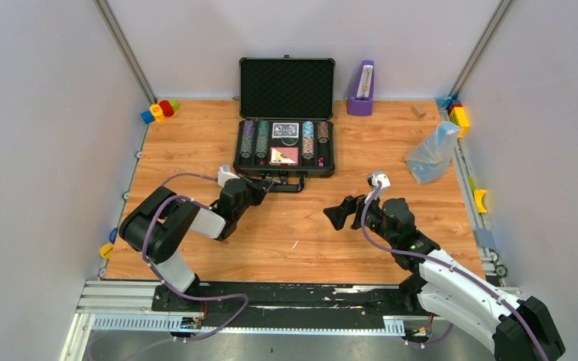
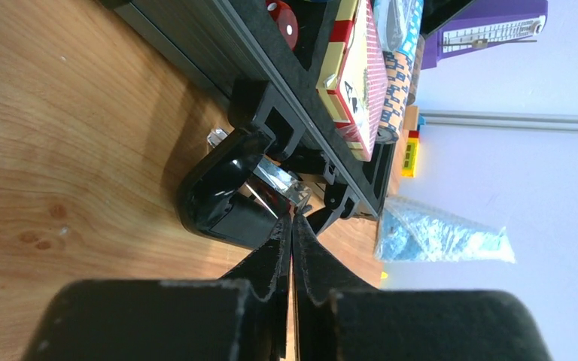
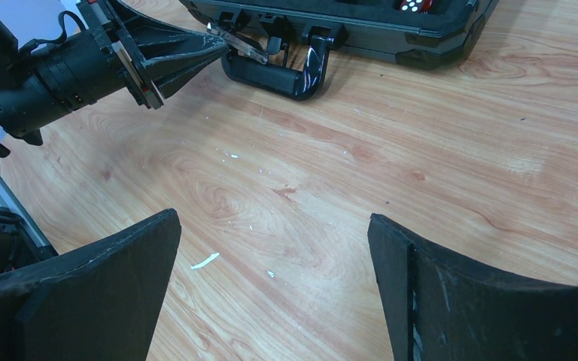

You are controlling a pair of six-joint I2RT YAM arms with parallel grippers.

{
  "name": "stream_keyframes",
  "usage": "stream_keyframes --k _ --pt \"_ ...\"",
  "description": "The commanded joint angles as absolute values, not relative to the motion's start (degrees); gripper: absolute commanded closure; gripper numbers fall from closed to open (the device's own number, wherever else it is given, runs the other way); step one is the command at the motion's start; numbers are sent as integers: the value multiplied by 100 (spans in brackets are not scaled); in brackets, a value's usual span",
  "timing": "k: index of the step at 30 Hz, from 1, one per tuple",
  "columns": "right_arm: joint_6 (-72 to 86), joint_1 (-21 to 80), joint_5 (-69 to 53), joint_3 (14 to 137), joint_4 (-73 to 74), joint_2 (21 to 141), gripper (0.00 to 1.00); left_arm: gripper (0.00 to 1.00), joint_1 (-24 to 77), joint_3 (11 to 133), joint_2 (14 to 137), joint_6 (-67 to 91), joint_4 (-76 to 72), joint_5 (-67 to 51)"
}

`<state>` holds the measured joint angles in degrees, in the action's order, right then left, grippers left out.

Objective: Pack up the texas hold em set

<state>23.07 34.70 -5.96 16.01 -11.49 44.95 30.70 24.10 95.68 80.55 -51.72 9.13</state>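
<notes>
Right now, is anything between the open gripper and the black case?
Nothing visible does. Only bare table lies between the right gripper and the briefcase; the left gripper is off to one side, at its handle.

Not much to read here tbh. There's an "A" on the corner of the red card deck in the left wrist view. The scale numbers on the purple metronome are too tiny to make out.
</notes>
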Motion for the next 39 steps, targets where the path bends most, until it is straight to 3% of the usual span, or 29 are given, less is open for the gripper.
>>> stream_keyframes --k 1,9,19,26,28,29,31,33,39 --pt "2382 3493 -539 1625 -1423 4450 3 100 3080 2513 9269 7855 -5177 1112" --pt "2367 3498 -538 1635 -1405 4451 3 100 3083 2406 8284 7513 -4373 998" --pt "2382 3497 -604 1617 -1449 4458 3 100 3085 2526 6377 6866 -1757 1392" --pt "2373 3491 -611 1639 -1442 4509 3 100 3085 2747 6053 6037 -1609 1152" --pt "2373 3498 -585 1650 -1418 4487 3 76 3085 2921 6233 6001 -1490 1105" --pt "2373 3497 -574 1648 -1408 4479 2 53 3085 2985 6406 6041 -1337 1098" --pt "2373 3498 -552 1632 -1406 4450 2 31 3085 3123 6733 6212 -1300 997" --pt "2364 3491 -537 1634 -1406 4444 2 24 3085 3167 7076 6393 -1528 842" --pt "2356 3494 -521 1637 -1382 4451 2 23 3084 3224 7932 7012 -2171 663"
